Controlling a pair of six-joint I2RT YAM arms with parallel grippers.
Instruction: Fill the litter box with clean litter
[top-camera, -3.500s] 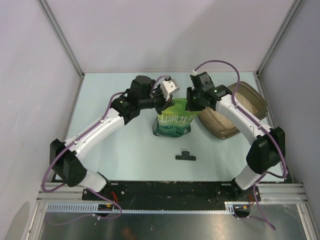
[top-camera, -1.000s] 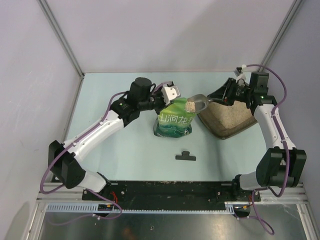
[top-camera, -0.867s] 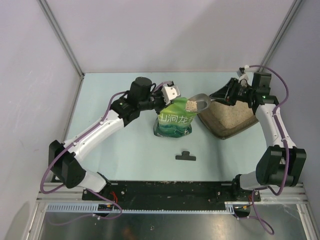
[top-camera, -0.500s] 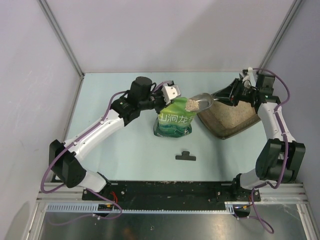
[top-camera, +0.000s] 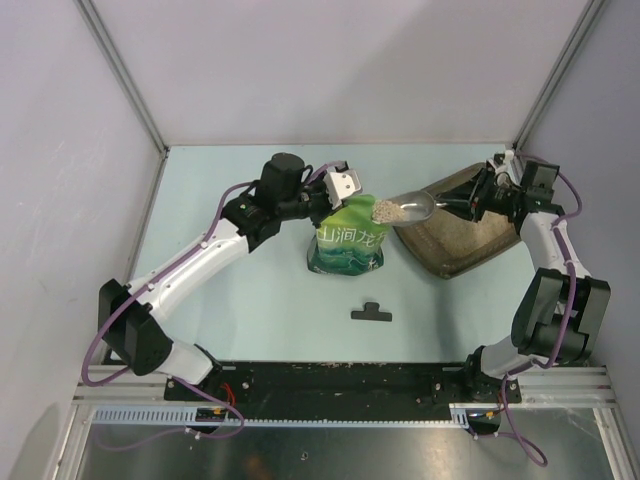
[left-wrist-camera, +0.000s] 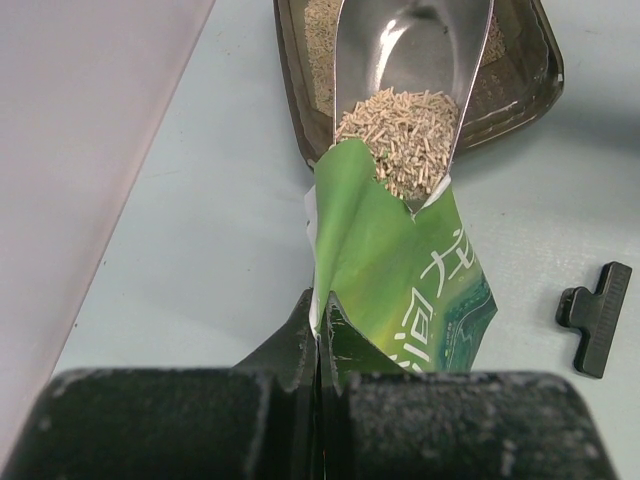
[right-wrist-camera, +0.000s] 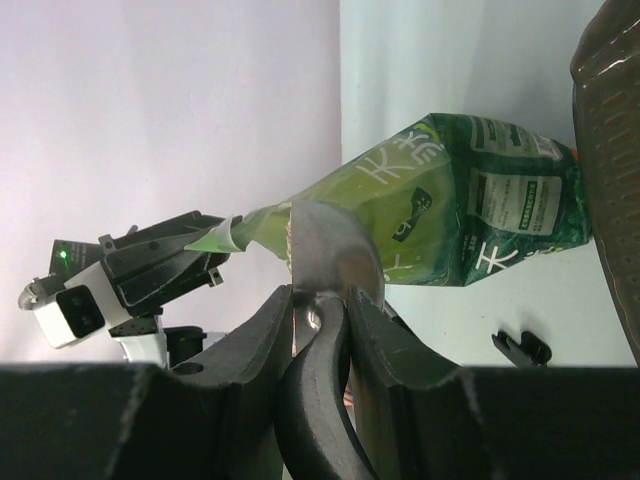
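Now, nearest you, a black clip (top-camera: 371, 312) lies on the table (top-camera: 250, 300). Beyond it, your left gripper (left-wrist-camera: 318, 305) pinches the green bag's (top-camera: 347, 245) top edge. Your right gripper (right-wrist-camera: 322, 300) clamps the scoop (left-wrist-camera: 415, 50), clean litter (left-wrist-camera: 400, 135) heaped over the bag's mouth. The litter box (top-camera: 450, 262) sits far right.

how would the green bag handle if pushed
Probably floppy: the bag creases where the left gripper pinches its top edge. Likely to slump or tip if pushed, since only that pinch seems to hold its mouth up.
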